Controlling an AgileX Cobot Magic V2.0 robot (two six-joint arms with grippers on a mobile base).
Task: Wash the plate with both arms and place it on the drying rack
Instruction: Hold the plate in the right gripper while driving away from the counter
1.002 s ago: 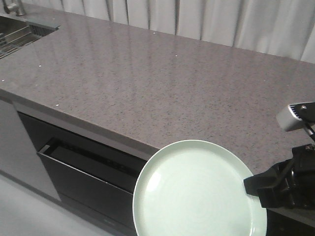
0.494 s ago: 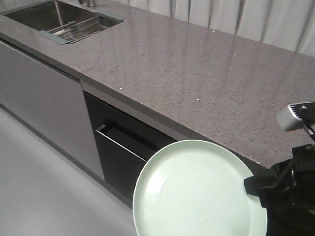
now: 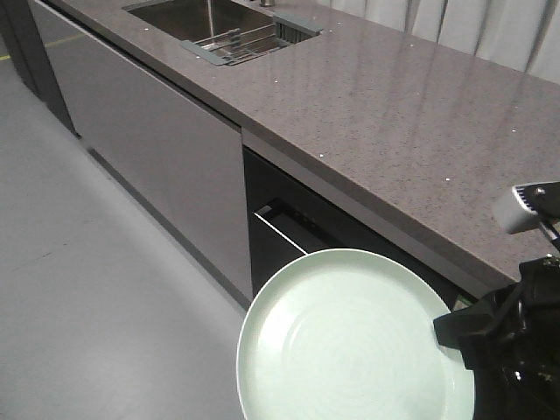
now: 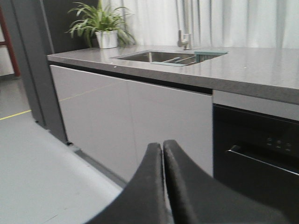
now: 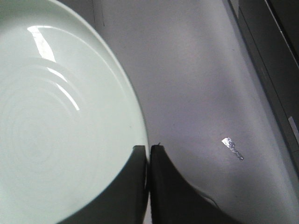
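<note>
Exterior front-facing view: the plate (image 3: 350, 341) is seen low in the frame, toward 5 o'clock, held in the air off the counter (image 3: 402, 114), with grey floor (image 3: 96, 271) and a dark drawer front (image 3: 289, 232) behind it. It is round and pale mint-green, with a shallow raised rim and faint concentric rings; a bright sheen is spread across its face. Its bottom edge is cut off by the frame, and no centre mark can be made out. The rim at 3 o'clock is pinched by the right gripper (image 3: 450, 331), whose jaws are closed on it. In the right wrist view, one finger is laid over the plate's face and the other sits outside the rim, with only a sliver between them. The left gripper (image 4: 162, 145) is shown with its tips pressed together and nothing held. The drying rack (image 3: 241, 41) is set far off at 11 o'clock, inside the sink (image 3: 179, 13); its wires are small and hard to count.
</note>
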